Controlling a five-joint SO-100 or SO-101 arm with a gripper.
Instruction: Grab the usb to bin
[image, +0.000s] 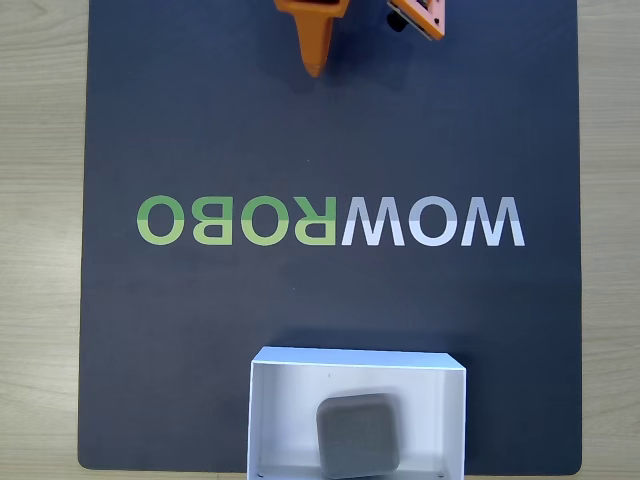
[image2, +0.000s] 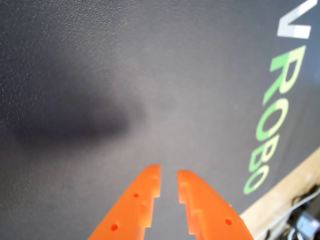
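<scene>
The grey square usb (image: 358, 435) lies flat inside the white bin (image: 282, 405), toward the box's near side at the bottom of the fixed view. My orange gripper (image: 316, 66) hangs at the top edge of that view, far from the bin, over the dark mat. In the wrist view the gripper (image2: 169, 176) comes in from the bottom edge. Its two orange fingers (image2: 137, 205) stand almost together with a thin slit between them and hold nothing.
A dark mat (image: 200, 330) with the mirrored WOWROBO lettering (image: 330, 221) covers the table, with light wood (image: 40, 240) showing at both sides. Another orange arm part (image: 418, 15) pokes in at the top. In the wrist view the gripper's shadow (image2: 70, 117) falls on the mat.
</scene>
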